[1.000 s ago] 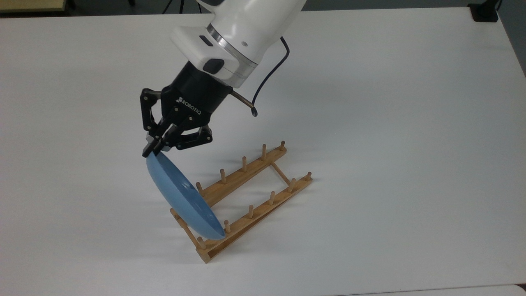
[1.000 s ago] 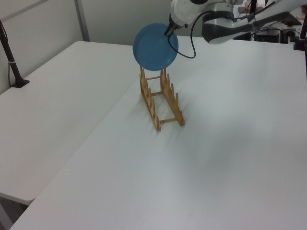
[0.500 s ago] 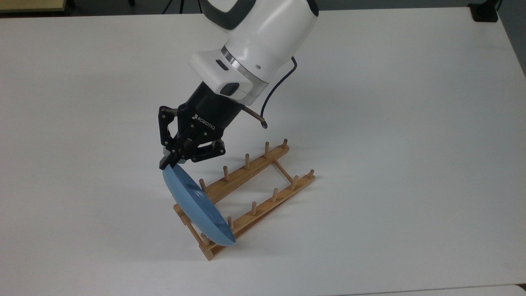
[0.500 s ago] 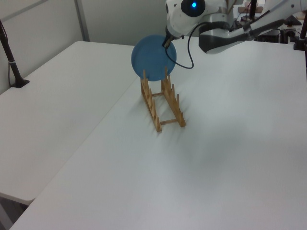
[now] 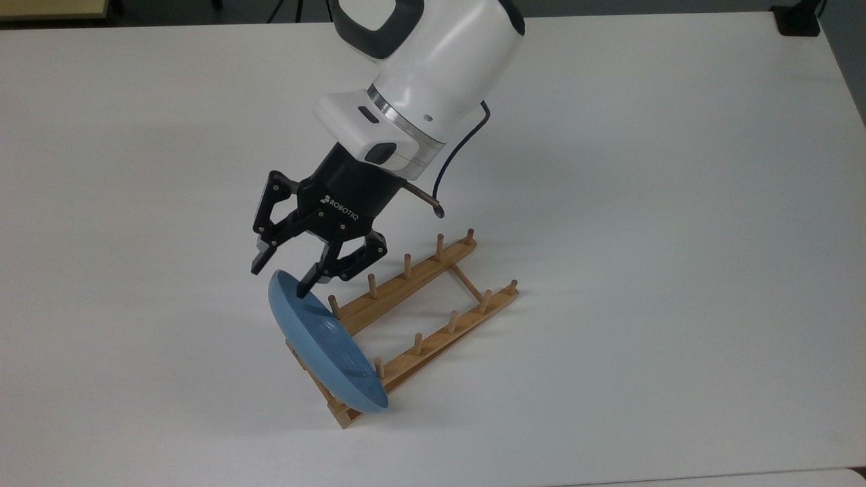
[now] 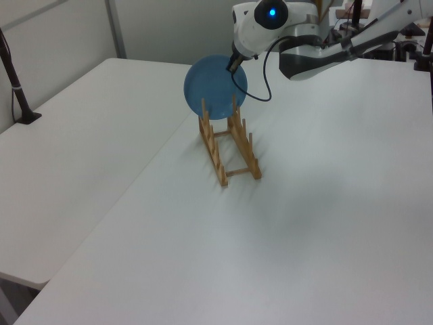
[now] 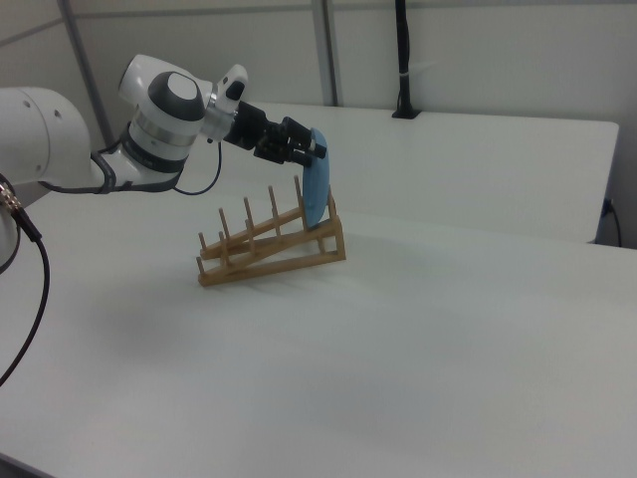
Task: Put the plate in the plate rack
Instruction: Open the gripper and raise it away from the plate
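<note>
1. My pincer [image 5: 281, 283] is spread wide above the plate's top rim, holding nothing; the two fingers straddle the rim in the top view.
2. One fingertip [image 5: 258, 266] hangs clear on the top view's left of the rim; the other sits right at the rim, contact not certain.
3. The plate [image 5: 325, 345] stands on edge in the plate rack [image 5: 419, 297], tilted, at the rack's end nearest the top view's bottom left.
4. In the left view the plate [image 6: 214, 87] is at the rack's [image 6: 230, 145] far end, its lower part behind the end pegs.
5. In the right view the plate [image 7: 316, 191] shows edge-on at the raised end of the rack [image 7: 269, 249], with my pincer [image 7: 311, 149] just beside its upper rim.
6. The rack rests on the white bench [image 5: 643, 203], the other peg slots holding nothing.
7. A dark cable [image 5: 452, 159] loops from my wrist.
</note>
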You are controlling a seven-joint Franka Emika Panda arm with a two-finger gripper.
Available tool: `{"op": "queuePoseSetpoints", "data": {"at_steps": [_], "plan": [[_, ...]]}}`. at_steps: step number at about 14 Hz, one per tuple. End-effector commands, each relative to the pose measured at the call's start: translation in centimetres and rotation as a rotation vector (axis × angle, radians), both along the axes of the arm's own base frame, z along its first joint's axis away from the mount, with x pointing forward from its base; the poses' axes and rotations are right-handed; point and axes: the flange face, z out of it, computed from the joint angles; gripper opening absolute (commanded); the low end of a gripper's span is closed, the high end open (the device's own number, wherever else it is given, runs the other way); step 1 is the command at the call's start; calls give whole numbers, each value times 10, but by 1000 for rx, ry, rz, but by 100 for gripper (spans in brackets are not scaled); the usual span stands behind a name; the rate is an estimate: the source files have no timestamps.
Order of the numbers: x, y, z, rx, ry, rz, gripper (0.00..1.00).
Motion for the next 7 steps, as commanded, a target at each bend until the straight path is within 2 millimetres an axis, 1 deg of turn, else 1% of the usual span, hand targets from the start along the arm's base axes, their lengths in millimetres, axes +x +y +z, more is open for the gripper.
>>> {"op": "queuePoseSetpoints", "data": {"at_steps": [1, 4, 5, 7], "plan": [[-1, 3, 10, 65, -83, -27, 100], [-21, 16, 29, 332, -57, -73, 100], [-38, 23, 41, 443, -5, -69, 100], [-67, 18, 45, 579, 130, -95, 100]]}}
